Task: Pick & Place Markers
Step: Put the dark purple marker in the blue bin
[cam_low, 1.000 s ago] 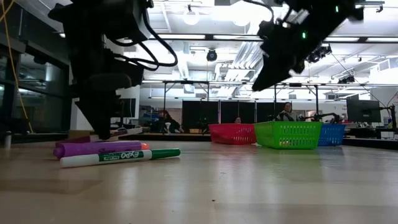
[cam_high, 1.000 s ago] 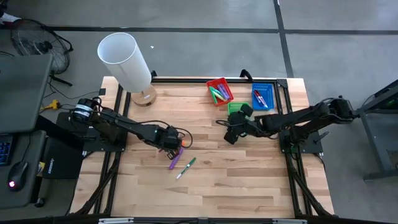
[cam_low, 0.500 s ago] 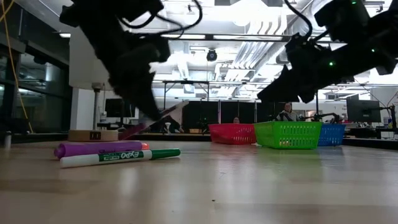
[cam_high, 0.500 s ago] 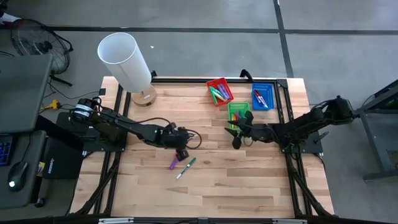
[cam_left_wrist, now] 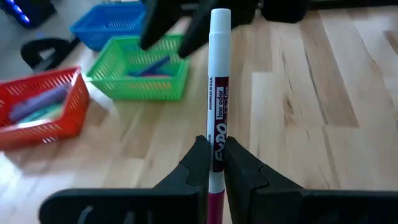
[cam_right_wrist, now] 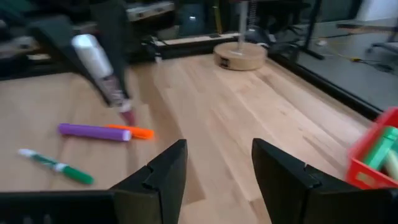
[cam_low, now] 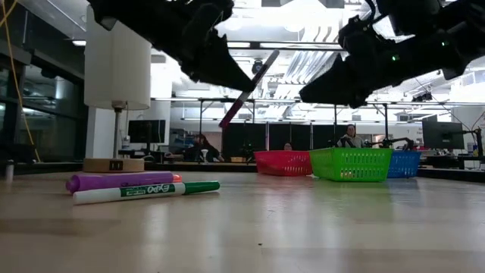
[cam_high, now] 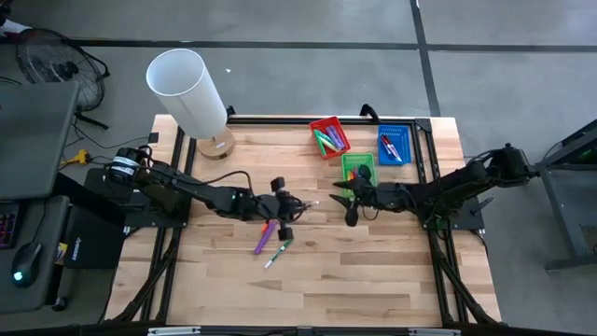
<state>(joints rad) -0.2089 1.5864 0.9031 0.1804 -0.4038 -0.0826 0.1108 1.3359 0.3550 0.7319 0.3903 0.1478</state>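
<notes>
The left pincer (cam_left_wrist: 214,163) is clamped on a dark-red marker (cam_left_wrist: 217,93), lifted clear of the tabletop (cam_high: 373,271) with its white end pointing toward the green tray (cam_left_wrist: 140,78). The right pincer (cam_right_wrist: 214,171) hangs with fingers spread and nothing between them, just beside the green tray, facing the held marker. On the tabletop, farther from the green tray than both pincers, lie a purple marker (cam_low: 121,181), an orange marker (cam_right_wrist: 132,131) and a green marker (cam_low: 148,191) close together.
</notes>
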